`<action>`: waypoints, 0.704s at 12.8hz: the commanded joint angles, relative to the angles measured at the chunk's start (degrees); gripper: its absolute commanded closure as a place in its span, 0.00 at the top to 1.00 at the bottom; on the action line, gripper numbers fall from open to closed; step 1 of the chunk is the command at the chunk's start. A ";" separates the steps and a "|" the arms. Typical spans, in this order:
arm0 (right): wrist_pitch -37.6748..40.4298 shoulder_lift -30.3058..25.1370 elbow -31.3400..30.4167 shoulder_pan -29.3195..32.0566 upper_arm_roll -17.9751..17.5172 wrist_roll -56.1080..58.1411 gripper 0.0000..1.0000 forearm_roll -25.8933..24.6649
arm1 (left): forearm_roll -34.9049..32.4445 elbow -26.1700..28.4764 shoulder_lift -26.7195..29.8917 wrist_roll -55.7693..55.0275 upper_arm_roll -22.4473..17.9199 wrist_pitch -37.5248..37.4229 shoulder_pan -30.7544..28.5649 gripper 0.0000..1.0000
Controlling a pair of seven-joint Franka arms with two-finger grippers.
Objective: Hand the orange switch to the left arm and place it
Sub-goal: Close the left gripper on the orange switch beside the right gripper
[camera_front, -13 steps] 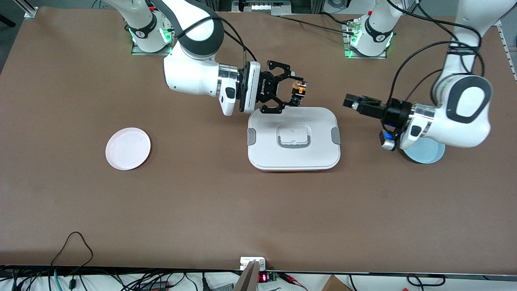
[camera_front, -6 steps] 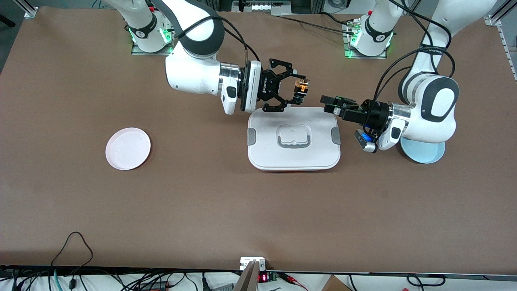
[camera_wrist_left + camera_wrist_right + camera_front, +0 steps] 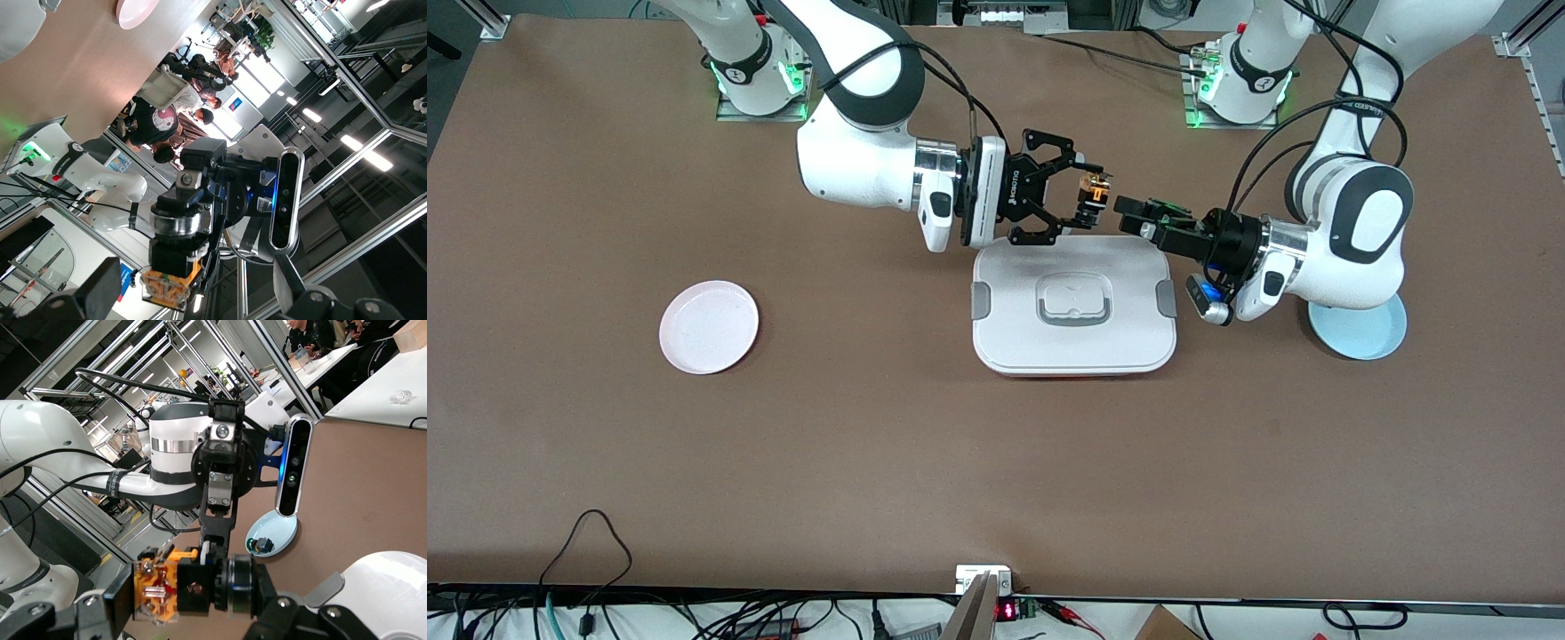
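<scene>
Brown counter [image 3: 960, 462] seen from the front camera. Nearest lie a small round pink plate [image 3: 709, 326] toward the right arm's end and a small round pale-blue plate [image 3: 1360, 331] toward the left arm's end, the latter partly covered by the left arm; the right wrist view shows a small dark object lying in it. Between the plates stands the large white rounded-rectangular lidded box [image 3: 1074, 304] with grey side latches and a recessed top handle. Over the box's edge farthest from the camera, the right hand [image 3: 1089, 197] grips the tiny orange switch [image 3: 1092, 188] with black body and gold parts, its fingers closed upon it. The left hand [image 3: 1129, 211], fingers spread wide, is level with the switch and just beside it, holding nothing.
</scene>
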State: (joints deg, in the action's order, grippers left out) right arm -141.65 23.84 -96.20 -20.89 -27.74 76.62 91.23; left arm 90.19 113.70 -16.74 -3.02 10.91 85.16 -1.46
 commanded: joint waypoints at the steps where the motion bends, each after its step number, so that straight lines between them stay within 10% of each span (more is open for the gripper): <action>1: -1.43 0.95 1.36 -1.08 -0.03 0.73 0.25 1.50 | 2.10 3.97 2.76 1.26 1.57 0.54 -0.12 1.00; 4: -1.70 1.47 1.10 -1.70 -0.03 0.81 0.25 1.41 | 4.20 7.94 3.38 7.94 1.83 0.45 0.05 0.97; 9: -1.70 1.56 1.19 -1.70 -0.03 0.90 0.25 1.50 | 4.47 7.94 2.86 8.21 2.98 0.45 -0.30 0.28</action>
State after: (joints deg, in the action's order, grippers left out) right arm -142.59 24.86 -96.02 -21.99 -27.68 76.64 91.33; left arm 93.08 120.20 -15.32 4.05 13.34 85.25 -1.29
